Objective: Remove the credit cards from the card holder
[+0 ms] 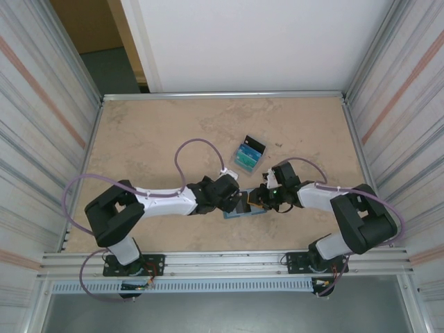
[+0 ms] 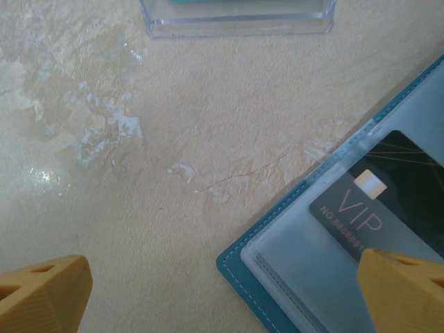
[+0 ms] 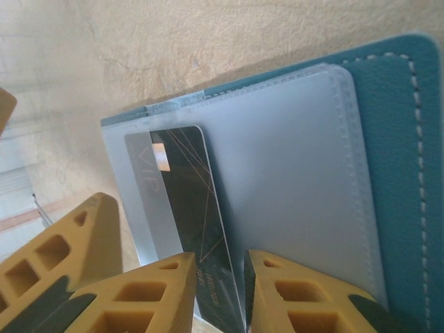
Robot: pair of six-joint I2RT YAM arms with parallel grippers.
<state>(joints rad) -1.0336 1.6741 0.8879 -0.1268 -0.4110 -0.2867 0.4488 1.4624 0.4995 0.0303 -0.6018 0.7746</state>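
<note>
Table [image 1: 152, 139]: beige, mottled, spreads under and all round the card holder [image 1: 244, 212]. Left arm [image 1: 159, 201]: stretches low toward the card holder from its left side. Right arm [image 1: 333, 201]: stretches toward the card holder from its right side. Card holder itself: teal with pale stitching, lies opened flat, frosted clear sleeves facing up, both wrists meeting over it. Clear plastic box [image 1: 249, 154]: stands beyond the card holder, well apart from it, with teal, light blue and black credit cards [image 1: 244, 159] inside. Left gripper [image 2: 222, 298]: spread wide, holds nothing, hangs over the card holder's corner, one yellow fingertip [image 2: 406, 295] above the sleeve, the other off over bare table. Right gripper [image 3: 239, 302]: closing on the black card [image 3: 184, 201], yellow fingers [image 3: 298, 298] still apart at the edge that sticks out of the card holder's sleeve. Black card: marked VIP, partly under that frosted sleeve, partly out of it.
</note>
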